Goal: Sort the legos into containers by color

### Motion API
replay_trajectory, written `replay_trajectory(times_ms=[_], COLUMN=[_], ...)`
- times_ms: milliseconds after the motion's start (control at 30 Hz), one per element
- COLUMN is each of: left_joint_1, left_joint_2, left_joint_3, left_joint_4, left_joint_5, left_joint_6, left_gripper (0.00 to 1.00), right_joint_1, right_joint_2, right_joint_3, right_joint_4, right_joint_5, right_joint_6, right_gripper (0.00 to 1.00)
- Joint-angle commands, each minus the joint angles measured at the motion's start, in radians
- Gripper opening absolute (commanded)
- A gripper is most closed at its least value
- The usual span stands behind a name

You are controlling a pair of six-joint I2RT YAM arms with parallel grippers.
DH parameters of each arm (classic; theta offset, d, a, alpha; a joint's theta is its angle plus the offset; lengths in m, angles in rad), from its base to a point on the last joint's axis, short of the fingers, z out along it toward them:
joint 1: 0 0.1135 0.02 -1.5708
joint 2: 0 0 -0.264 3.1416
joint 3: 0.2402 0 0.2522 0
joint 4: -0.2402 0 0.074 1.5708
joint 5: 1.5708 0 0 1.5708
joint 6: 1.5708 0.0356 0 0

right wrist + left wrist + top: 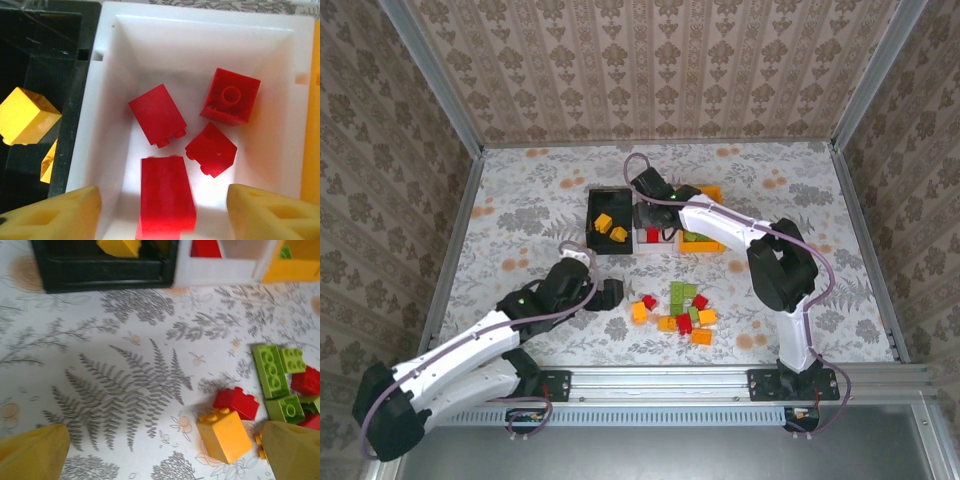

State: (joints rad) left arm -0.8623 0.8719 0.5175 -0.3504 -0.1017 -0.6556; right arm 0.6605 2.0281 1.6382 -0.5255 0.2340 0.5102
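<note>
Arm on right (720,225) stretched over white bin (200,30) with four red bricks (157,120), right fingers (265,210) parted, empty; left fingers (30,450) wide open, empty, above bench (125,365); black bin (50,50): yellow bricks (27,122).

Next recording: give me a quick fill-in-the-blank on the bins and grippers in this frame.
1. The white bin under the right gripper holds only ___ bricks.
2. The orange bin holds ___ bricks.
3. The left gripper, wide open above the table, holds ___.
Missing words: red; green; nothing.

The lowest red brick (166,197) in the white bin (280,75) looks blurred.
</note>
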Motion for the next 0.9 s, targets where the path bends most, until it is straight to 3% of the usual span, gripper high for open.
replay_trajectory(times_ms=[0, 233, 333, 500, 867], left_joint_1=[-0.063, -0.272, -0.321, -0.322, -0.249], left_joint_2=[0.069, 0.345, 0.454, 0.552, 0.582], left_joint_3=[0.000, 0.087, 0.144, 0.169, 0.139], left_joint_4=[0.059, 0.103, 0.070, 0.060, 0.122], left_joint_5=[0.007, -0.046, -0.105, -0.184, -0.148], left_joint_6=[0.030, 0.045, 0.047, 0.023, 0.036], left_gripper=[1.00, 0.99, 0.99, 0.95, 0.60], right_joint_1=[-0.006, -0.009, -0.013, -0.018, -0.022], right_joint_2=[-0.047, -0.168, -0.202, -0.262, -0.335], right_joint_3=[0.010, -0.137, -0.183, -0.241, -0.293], right_joint_4=[-0.020, 0.050, 0.067, 0.094, 0.119], right_joint_5=[0.016, 0.014, 0.010, 0.005, 0.002], right_joint_6=[0.014, 0.026, 0.028, 0.029, 0.025], right_gripper=[0.74, 0.76, 0.76, 0.76, 0.76])
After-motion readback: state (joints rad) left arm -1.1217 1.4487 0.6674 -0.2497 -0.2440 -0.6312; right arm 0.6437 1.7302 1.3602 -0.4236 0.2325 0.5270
